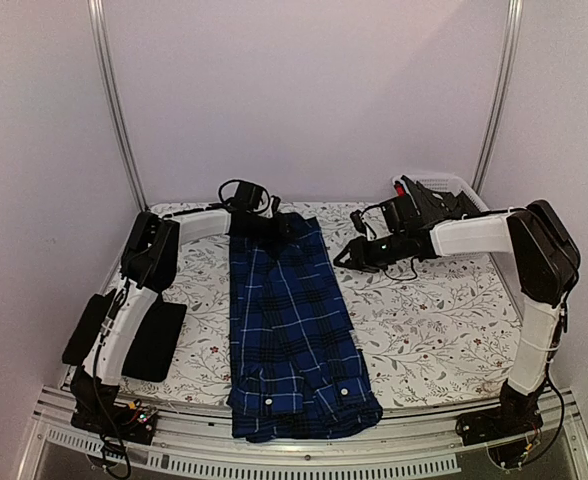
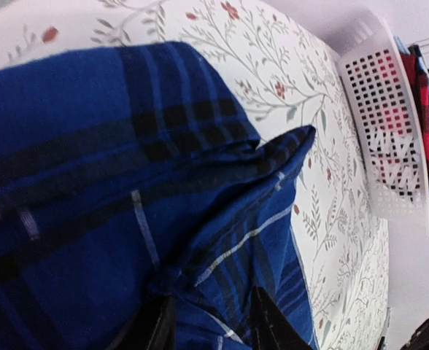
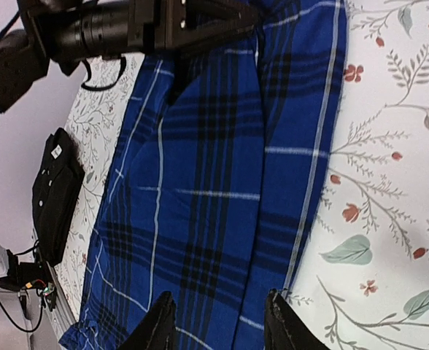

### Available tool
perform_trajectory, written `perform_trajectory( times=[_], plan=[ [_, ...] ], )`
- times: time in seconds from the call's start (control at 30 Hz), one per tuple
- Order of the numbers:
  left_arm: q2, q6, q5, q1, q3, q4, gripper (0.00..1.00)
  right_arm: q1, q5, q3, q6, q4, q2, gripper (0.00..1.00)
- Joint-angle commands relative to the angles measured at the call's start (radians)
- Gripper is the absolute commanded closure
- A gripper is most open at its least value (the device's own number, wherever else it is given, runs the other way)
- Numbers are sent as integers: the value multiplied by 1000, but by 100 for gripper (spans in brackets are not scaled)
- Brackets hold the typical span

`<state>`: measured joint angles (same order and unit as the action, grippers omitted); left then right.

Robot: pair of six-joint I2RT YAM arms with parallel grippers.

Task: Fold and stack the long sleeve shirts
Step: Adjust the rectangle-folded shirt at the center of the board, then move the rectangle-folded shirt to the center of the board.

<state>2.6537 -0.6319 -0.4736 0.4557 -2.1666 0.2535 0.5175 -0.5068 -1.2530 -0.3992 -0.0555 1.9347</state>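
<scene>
Down the centre of the top view, the blue plaid shirt [image 1: 296, 330] is laid on the worktop [image 1: 434, 320] as a long narrow strip. Its collar end is toward the upper part of the frame and its buttoned cuffs are at the lower end.

The left pincer [image 2: 213, 297] is set at the collar end with a ridge of plaid cloth between its jaws. The right pincer [image 3: 220, 295] is hovering above the table by the strip's long edge with its jaws apart. Whether the left is clenched on cloth or released cannot be told.

If only the top layer is caught, the strip is likely to be pulled open on lifting. If the two sides are raised unevenly, the fold may be skewed. The lower end appears to overhang the near edge and could be dragged off.

The black shirt [image 1: 156, 338], already folded, is seen at lower left, partly covered by the left arm, which would need to be cleared before stacking. A white basket [image 1: 444, 186] holding other clothes is seen at upper right, well apart.
</scene>
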Motion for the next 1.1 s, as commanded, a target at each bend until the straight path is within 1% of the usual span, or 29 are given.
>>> perform_trajectory(
  times=[0.0, 0.1, 0.17, 0.3, 0.37, 0.4, 0.47, 0.63, 0.77, 0.9, 0.97, 1.07],
  plan=[
    [82, 3, -75, -41, -134, 69, 65, 37, 7, 58, 27, -25, -74, 59],
    [66, 23, -104, -46, -191, 74, 65, 71, 52, 62, 47, -58, -84, 59],
    [17, 42, -105, -47, -198, 73, 62, 82, 87, 70, 59, -67, -90, 58],
    [-117, 80, -102, -47, -156, 72, 53, 84, 128, 79, 59, -76, -100, 57],
    [-200, 88, -88, -44, -88, 70, 52, 84, 145, 82, 64, -84, -101, 56],
    [-254, 88, -81, -41, -35, 61, 51, 84, 149, 86, 68, -87, -104, 56],
    [-376, 80, -37, -30, 128, 19, 50, 85, 163, 103, 76, -98, -112, 54],
    [-690, 5, 102, -19, 607, -81, 51, 92, 185, 168, 102, -122, -154, 48],
    [-871, -22, 210, -8, 916, -102, 52, 109, 195, 183, 106, -141, -154, 46],
    [-975, -64, 265, 7, 1133, -110, 52, 124, 216, 178, 101, -150, -142, 46],
    [-989, -78, 288, 17, 1188, -122, 53, 129, 227, 167, 94, -160, -127, 47],
    [-977, -89, 320, 31, 1222, -119, 53, 133, 233, 155, 85, -161, -109, 47]
  ],
)
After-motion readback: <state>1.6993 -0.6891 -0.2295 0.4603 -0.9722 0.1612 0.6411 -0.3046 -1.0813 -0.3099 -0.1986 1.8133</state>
